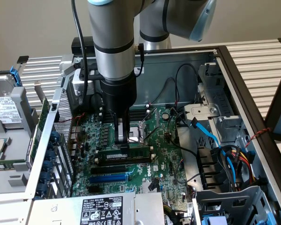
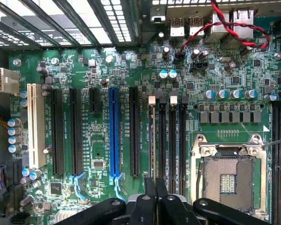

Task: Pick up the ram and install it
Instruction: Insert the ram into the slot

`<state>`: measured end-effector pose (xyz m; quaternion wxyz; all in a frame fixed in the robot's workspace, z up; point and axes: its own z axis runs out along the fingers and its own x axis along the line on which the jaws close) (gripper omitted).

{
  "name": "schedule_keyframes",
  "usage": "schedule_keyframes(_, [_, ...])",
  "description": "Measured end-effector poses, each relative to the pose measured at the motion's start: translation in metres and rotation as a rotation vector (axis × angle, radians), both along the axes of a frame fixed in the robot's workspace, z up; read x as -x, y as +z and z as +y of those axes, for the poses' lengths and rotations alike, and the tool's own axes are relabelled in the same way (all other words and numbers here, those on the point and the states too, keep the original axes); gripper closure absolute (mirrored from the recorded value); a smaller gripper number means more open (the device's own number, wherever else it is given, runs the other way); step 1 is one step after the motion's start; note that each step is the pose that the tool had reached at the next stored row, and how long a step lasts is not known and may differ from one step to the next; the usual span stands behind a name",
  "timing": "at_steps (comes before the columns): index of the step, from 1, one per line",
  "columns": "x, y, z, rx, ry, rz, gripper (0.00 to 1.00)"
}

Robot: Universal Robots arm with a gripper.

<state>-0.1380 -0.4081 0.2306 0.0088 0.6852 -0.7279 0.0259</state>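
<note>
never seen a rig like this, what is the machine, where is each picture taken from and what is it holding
A grey robot arm reaches into an open metal computer case. The exterior view comes from a camera off the arm; the wrist view looks down past the black gripper. In the case lies a large green motherboard with long black slots. The gripper is shut on a long narrow green ram stick with a white label, standing on edge at those slots.
</note>
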Motion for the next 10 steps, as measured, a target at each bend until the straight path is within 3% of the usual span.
schedule_keyframes(10, [0.0000,-0.0004,0.0000,0.0000,0.000,0.0000,0.88])
